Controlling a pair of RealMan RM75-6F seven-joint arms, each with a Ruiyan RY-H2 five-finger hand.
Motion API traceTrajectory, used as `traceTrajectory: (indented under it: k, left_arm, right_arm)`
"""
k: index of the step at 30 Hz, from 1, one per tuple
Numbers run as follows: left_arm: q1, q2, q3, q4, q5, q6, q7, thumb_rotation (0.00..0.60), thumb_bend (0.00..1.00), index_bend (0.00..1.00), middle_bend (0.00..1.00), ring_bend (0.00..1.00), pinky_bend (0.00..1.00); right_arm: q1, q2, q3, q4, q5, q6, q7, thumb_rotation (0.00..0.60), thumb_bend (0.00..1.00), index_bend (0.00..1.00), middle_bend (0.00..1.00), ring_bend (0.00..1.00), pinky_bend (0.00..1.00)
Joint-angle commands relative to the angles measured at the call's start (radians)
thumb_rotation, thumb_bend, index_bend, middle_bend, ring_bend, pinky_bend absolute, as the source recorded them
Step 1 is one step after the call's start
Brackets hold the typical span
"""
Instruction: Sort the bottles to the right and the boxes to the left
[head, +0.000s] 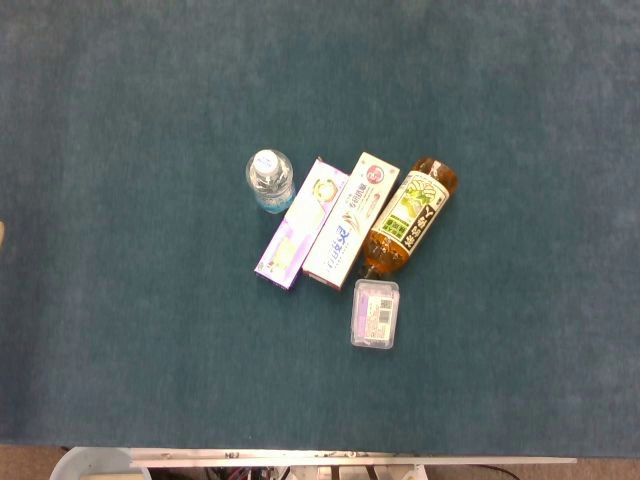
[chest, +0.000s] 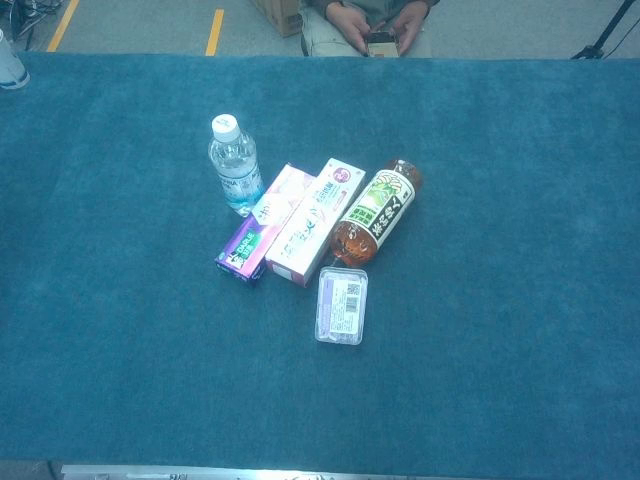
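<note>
Teal cloth covers the worktop (chest: 520, 300), with all but a white cup at the far left corner clustered mid-surface: upright water bottle (chest: 234, 166), purple box (chest: 262, 225), white box (chest: 315, 222), lying tea bottle (chest: 375, 213), clear case (chest: 341, 305). Neither hand shows, so finger state is unknowable. Touching neighbours risk being dragged; the tea bottle could roll.

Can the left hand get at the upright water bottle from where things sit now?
Probably yes. The water bottle stands upright at the left end of the cluster, with bare table on its left and far sides; only the purple box touches its right. Neither hand is in view, so reach is unconfirmed.
</note>
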Motion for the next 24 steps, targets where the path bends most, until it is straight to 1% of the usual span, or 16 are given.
traceTrajectory:
  k: [1,7,13,19,24]
  left_arm:
    - [0.001,0.0,-0.001,0.001,0.002,0.0,-0.004,0.6,0.24,0.13,0.13,0.1,0.2]
    - [0.004,0.001,-0.003,0.007,0.011,0.005,-0.015,0.6,0.24,0.13,0.13,0.1,0.2]
    - [0.007,0.007,-0.003,0.011,0.014,0.002,-0.027,0.6,0.24,0.13,0.13,0.1,0.2]
    - [0.016,0.016,-0.003,0.008,0.025,0.017,-0.038,0.6,0.24,0.13,0.13,0.1,0.2]
    - [0.024,0.023,-0.003,0.009,0.03,0.026,-0.055,0.6,0.24,0.13,0.13,0.1,0.2]
  right_arm:
    - [0.002,0.005,-0.002,-0.007,-0.007,-0.001,0.002,0.6,0.0,0.09,0.23,0.1,0.14]
    - [0.025,0.022,-0.003,-0.028,-0.041,-0.02,0.008,0.6,0.0,0.09,0.23,0.1,0.14]
    - [0.089,0.051,-0.005,-0.071,-0.104,-0.093,0.039,0.6,0.0,0.09,0.23,0.1,0.14]
    - [0.199,0.078,0.004,-0.121,-0.165,-0.222,0.064,0.6,0.0,0.09,0.23,0.1,0.14]
    - [0.297,0.054,0.019,-0.132,-0.158,-0.354,0.051,0.6,0.0,0.09,0.23,0.1,0.14]
